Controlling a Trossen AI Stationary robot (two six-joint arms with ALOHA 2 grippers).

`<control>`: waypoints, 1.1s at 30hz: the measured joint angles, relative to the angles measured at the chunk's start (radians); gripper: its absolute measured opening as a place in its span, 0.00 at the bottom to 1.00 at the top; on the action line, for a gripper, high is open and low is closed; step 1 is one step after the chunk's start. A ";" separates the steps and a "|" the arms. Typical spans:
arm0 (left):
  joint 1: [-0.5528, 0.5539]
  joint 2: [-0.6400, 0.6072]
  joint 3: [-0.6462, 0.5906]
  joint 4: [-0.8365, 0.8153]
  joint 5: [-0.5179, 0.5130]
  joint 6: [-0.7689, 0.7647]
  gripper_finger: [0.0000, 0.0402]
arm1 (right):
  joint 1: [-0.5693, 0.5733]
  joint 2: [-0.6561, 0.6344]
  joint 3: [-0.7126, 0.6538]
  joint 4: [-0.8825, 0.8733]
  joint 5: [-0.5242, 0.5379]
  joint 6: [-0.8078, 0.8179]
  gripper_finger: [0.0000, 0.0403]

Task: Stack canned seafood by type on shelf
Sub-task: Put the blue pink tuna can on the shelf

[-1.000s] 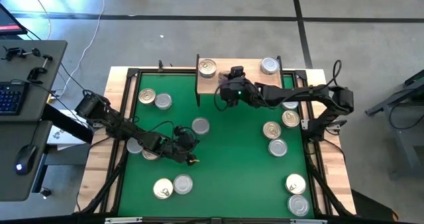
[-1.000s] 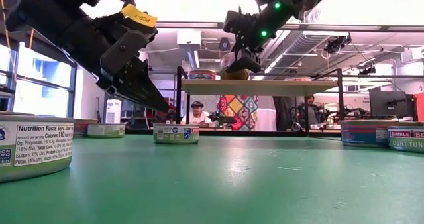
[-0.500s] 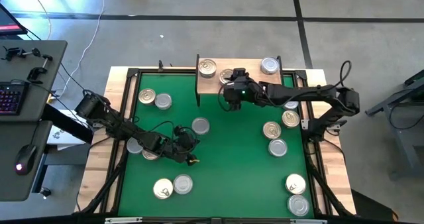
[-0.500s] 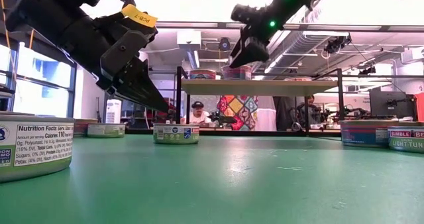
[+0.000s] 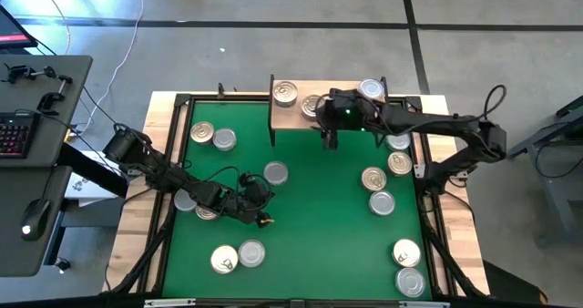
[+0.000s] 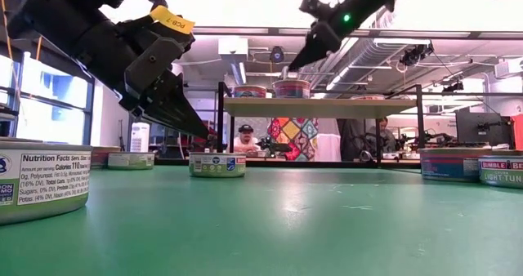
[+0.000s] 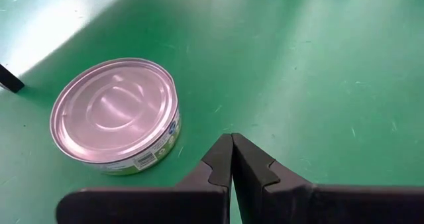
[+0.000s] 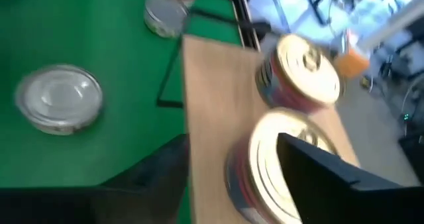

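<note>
The desk (image 5: 455,253) carries a green mat (image 5: 310,208) with the shelf (image 5: 342,117) at its far edge, the landmark here. The right arm reaches level across the mat's far side, its claw (image 5: 330,133) above the shelf's front edge, fingers apart, holding nothing. The left arm stretches low across the mat, well in front of the shelf, its claw (image 7: 232,159) clenched and empty beside a silver-lidded tin (image 7: 116,114). Two golden-lidded tins (image 8: 308,68) (image 8: 278,158) sit side by side on the shelf; a silver tin (image 5: 370,90) stands at its other end.
</note>
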 joint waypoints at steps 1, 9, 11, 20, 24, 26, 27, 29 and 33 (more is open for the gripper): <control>0.000 0.000 0.000 0.000 0.000 0.000 0.00 | -0.009 0.011 0.000 0.003 0.000 0.013 0.47; 0.000 0.000 0.000 0.000 0.000 0.000 0.00 | -0.055 0.073 0.001 0.028 0.020 0.012 0.16; 0.000 0.000 0.000 0.000 0.000 0.000 0.00 | -0.063 0.080 0.002 0.043 0.041 -0.006 0.10; 0.000 0.000 0.000 0.000 0.000 -0.001 0.00 | -0.104 0.084 -0.001 0.092 0.045 -0.077 0.01; 0.000 0.000 0.000 0.000 0.000 0.005 0.00 | -0.117 0.085 -0.002 0.125 0.041 -0.075 0.01; 0.000 0.000 0.000 0.000 0.000 0.005 0.00 | -0.115 0.083 -0.002 0.151 0.051 -0.075 0.01; 0.000 0.000 0.000 0.000 0.000 0.005 0.00 | -0.111 0.077 -0.002 0.155 0.056 -0.075 0.01; 0.000 0.000 0.000 0.000 0.000 0.005 0.00 | -0.098 0.059 -0.002 0.155 0.064 -0.075 0.01; 0.000 0.000 0.000 0.000 0.000 0.006 0.00 | -0.087 0.005 -0.002 0.138 0.116 -0.054 0.01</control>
